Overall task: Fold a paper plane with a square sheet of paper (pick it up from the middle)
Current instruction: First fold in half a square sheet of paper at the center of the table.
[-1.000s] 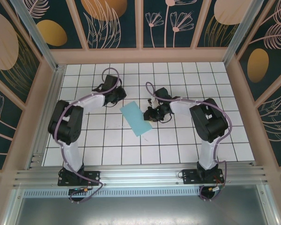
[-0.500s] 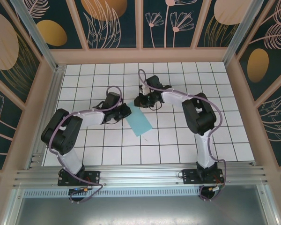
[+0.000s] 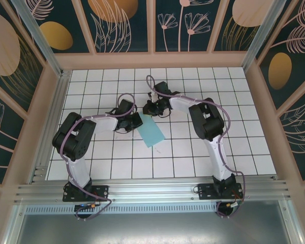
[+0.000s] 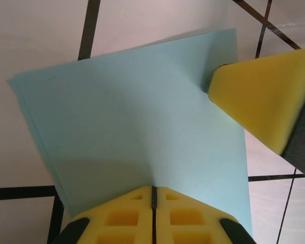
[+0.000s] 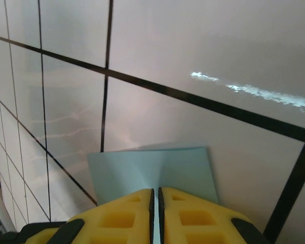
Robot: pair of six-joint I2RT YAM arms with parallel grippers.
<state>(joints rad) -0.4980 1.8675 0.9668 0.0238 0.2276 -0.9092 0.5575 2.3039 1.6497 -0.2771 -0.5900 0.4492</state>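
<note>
Item 1, left gripper (image 3: 132,120): we find it low over the white tiled table (image 3: 193,152), left of centre, at the left long edge of the paper. From its wrist camera we see the yellow pads (image 4: 122,218) pressed together with only a hairline seam between them. No paper shows in that seam, so we list this gripper as pressing on the sheet.

Item 2, the square sheet of paper (image 3: 152,132): light turquoise and unmarked, it lies near the middle of the table as a slanted oblong. It runs from upper left to lower right. Two layers show along one edge in the left wrist view, so we record it as folded over on itself.

Item 3, right gripper (image 3: 147,109): we place it at the sheet's far upper corner, just beside the left gripper. Its own camera shows the yellow pads (image 5: 193,213) drawn together with a thin slit between them, and the paper's edge reaches their tips. We cannot tell whether the paper is pinched or merely pressed.
</note>
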